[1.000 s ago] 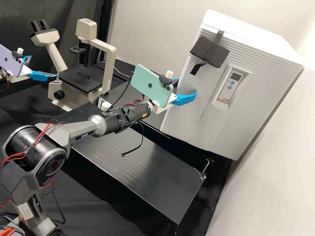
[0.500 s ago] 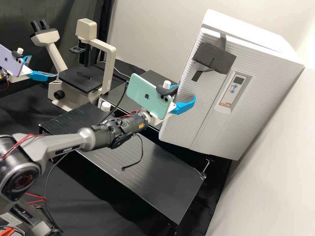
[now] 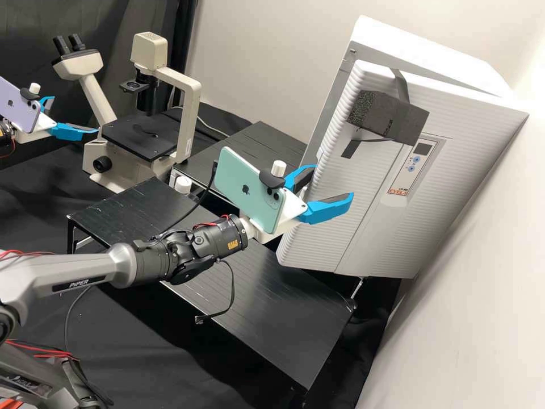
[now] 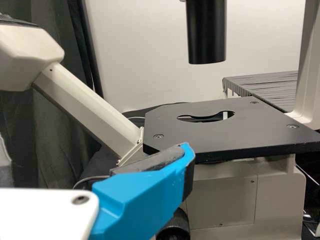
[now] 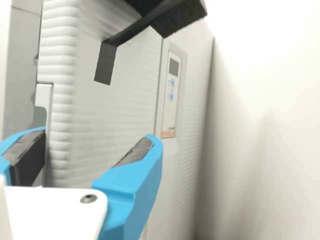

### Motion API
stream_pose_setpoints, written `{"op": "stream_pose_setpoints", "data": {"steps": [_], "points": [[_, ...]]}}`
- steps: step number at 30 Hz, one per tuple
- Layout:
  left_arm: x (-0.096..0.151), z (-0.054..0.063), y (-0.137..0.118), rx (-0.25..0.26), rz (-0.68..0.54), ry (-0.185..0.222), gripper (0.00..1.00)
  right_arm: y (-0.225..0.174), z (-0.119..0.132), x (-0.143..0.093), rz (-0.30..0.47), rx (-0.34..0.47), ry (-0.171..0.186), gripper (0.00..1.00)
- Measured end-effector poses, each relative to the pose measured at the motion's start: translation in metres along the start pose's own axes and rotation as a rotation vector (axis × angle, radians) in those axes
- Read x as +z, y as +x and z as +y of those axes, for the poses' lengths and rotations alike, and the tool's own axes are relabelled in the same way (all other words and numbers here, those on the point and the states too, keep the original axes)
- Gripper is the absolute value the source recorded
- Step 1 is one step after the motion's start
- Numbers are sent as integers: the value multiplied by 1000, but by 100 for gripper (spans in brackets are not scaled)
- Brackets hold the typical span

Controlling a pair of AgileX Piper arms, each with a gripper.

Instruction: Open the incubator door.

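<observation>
Two blue fingers (image 3: 326, 209) of the right gripper (image 3: 334, 181) stand apart right of the frame's centre, astride the free edge of the incubator door (image 3: 352, 241): one in front of its ribbed face, the other round the edge, probably so that a pull bears on the inner side without a tight pinch. Whether either finger touches, I cannot tell. The door, in the right half, is ajar from the white incubator body (image 3: 420, 48), so the opening looks part done; it likely needs a wider swing, with some risk of the finger slipping off. The strapped black foam block (image 3: 392, 116) on the upper door may serve as a handle. At upper left, the left gripper (image 3: 75, 115) is spread and empty beside the inverted microscope (image 3: 184, 113), presumably unneeded here.
</observation>
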Motion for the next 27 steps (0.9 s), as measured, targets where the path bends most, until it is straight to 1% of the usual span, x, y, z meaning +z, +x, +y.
{"op": "stream_pose_setpoints", "data": {"steps": [3, 4, 5, 8, 13, 15, 16, 18, 21, 23, 25, 27], "points": [[0, 0, 0, 0, 0, 0, 100, -1, 3, 2, -26, 19, -27, 100], [0, 0, 0, 0, 0, 0, 100, -2, 4, 2, -34, 24, -27, 100], [0, 0, 0, 0, 0, 0, 100, -2, 6, 3, -40, 32, -36, 100], [0, 0, 0, 0, 0, 0, 100, -5, 10, 5, -68, 45, -33, 100], [0, 0, 0, 0, 0, 0, 100, -13, 15, 10, -115, 80, 16, 100], [0, 0, 0, 0, 0, 0, 100, -17, 16, 13, -134, 105, 48, 100], [0, 0, 0, 0, 0, 0, 100, -19, 17, 14, -142, 117, 58, 100], [0, 0, 0, 0, 0, 0, 100, -24, 19, 18, -164, 147, 75, 100], [0, 0, 0, 0, 0, 0, 100, -33, 22, 20, -192, 205, 110, 100], [0, 0, 0, 0, 0, 0, 100, -38, 25, 23, -216, 258, 139, 100], [0, 0, 0, 0, 0, 0, 100, -43, 27, 24, -225, 291, 160, 100], [0, 0, 0, 0, 0, 0, 100, -45, 30, 23, -225, 312, 168, 100]]}}
